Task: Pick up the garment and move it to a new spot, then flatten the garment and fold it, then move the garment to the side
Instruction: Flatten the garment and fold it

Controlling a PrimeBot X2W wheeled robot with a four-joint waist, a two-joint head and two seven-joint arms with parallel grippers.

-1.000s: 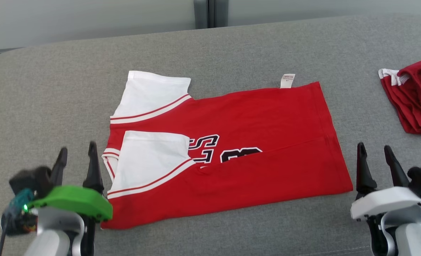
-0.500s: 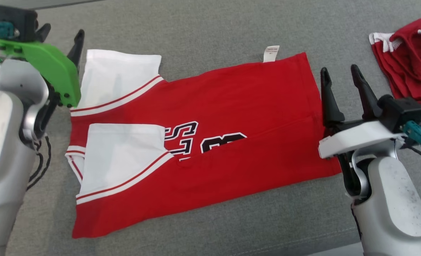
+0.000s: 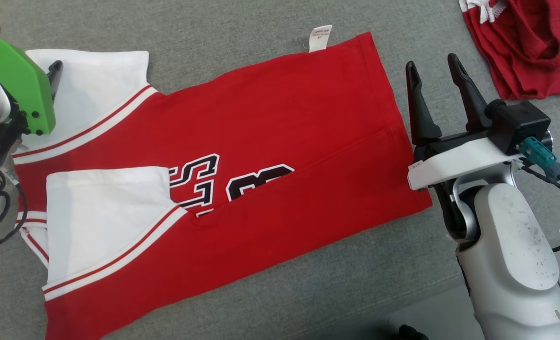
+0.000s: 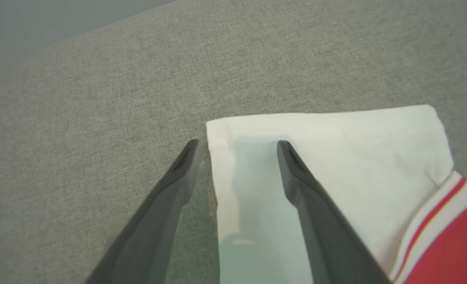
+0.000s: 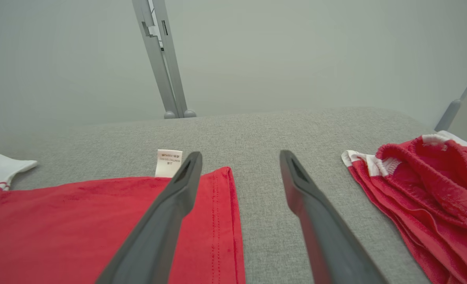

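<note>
Your left gripper (image 4: 238, 142) is out at the far left with its jaws spread wide and empty. One finger is over the grey cloth and the other over the far white sleeve, so they straddle that sleeve's outer corner; you cannot tell whether they touch it. Its green wrist mount (image 3: 20, 80) hides most of the fingers from the head camera. Your right gripper (image 3: 432, 66) sits just beside the hem on the right, fingers pointing away from you. Its jaws are equally wide and hold nothing, the left finger above the hem edge and the right one above bare surface. The work surface (image 3: 237, 28) is grey woven fabric, with a plain pale wall (image 5: 257, 51) and a grey metal post (image 5: 162, 59) behind it. The garment (image 3: 261, 141) lies flat in the middle, its near part folded over. Its long axis runs left to right, with the right end angled slightly farther away. The white sleeves point left, the hem points right, and a small label (image 3: 320, 38) sticks out of the far edge. A second crumpled red garment (image 3: 521, 52) lies apart at the far right.
</note>
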